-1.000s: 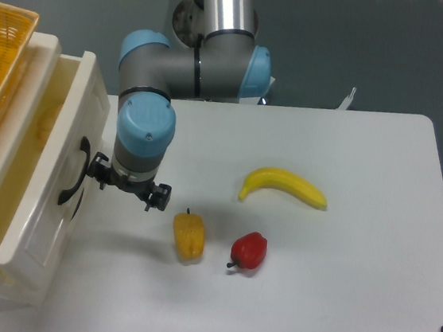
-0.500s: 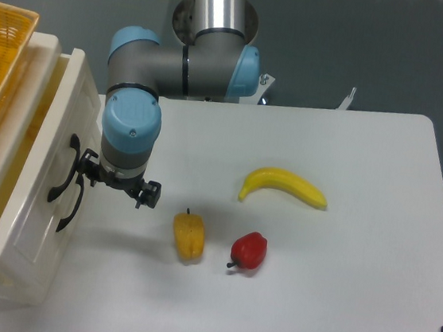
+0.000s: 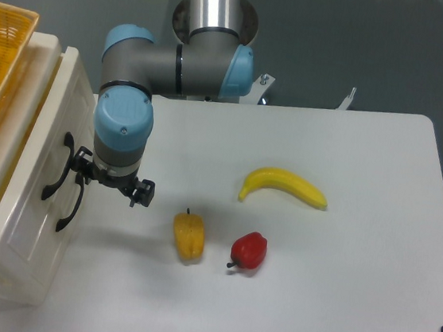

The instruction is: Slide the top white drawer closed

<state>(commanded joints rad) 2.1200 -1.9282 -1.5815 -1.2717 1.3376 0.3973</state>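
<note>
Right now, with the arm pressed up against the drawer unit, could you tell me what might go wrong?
The tool sits close among the black handles of the top white drawer and the one below; it could snag one while pushing or backing away. The drawer still shows a gap, so an off-centre push might skew and jam it. Pushing on could also shift the whole unit, shaking the yellow basket above.

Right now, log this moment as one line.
task: close top drawer | end effector at handle | drawer nearly shut | grip: unclear
</note>
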